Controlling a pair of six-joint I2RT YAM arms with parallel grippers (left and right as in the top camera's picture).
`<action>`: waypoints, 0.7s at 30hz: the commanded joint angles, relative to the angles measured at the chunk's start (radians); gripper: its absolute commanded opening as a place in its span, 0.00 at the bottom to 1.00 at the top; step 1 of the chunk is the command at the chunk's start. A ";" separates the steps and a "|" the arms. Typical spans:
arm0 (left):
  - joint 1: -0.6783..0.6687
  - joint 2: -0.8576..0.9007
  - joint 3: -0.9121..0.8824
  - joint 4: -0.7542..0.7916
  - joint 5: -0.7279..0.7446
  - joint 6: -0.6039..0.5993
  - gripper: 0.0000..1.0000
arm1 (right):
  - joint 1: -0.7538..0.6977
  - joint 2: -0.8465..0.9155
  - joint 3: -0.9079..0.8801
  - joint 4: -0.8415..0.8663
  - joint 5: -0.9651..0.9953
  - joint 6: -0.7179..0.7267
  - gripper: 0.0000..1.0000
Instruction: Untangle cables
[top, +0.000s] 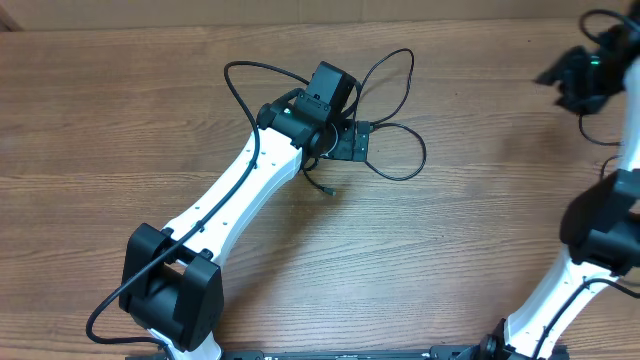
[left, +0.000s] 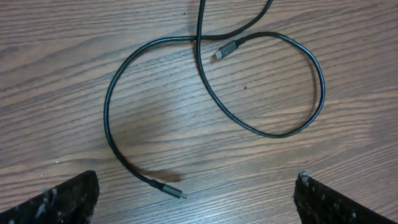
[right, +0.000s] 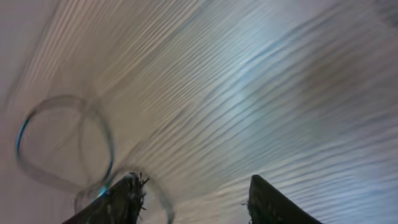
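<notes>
Thin black cables (top: 424, 152) lie in loose loops on the wooden table around my left gripper (top: 350, 140). In the left wrist view a cable (left: 109, 93) curls across the table, one plug end (left: 227, 48) at the top centre and a silvery plug end (left: 171, 190) low down. My left gripper (left: 199, 202) hangs above it, open wide and empty. My right gripper (top: 575, 75) is raised at the far right, away from the loops. Its wrist view is blurred: the right gripper (right: 199, 205) has its fingers apart, and a faint cable loop (right: 62, 143) shows by the left finger.
My left arm (top: 240, 190) crosses the table diagonally from the front left, with a thick black wire (top: 110, 300) trailing from its base. The right arm (top: 600, 240) stands along the right edge. The table's far edge runs along the top.
</notes>
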 joint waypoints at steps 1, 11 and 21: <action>0.003 0.007 -0.003 0.003 -0.014 -0.014 1.00 | 0.102 -0.023 -0.002 -0.018 -0.064 -0.059 0.59; 0.003 0.007 -0.003 0.004 -0.014 -0.014 1.00 | 0.217 -0.023 -0.006 -0.031 -0.038 0.031 1.00; 0.015 0.007 0.007 0.065 -0.106 0.023 1.00 | 0.270 -0.019 -0.007 -0.049 -0.046 0.048 1.00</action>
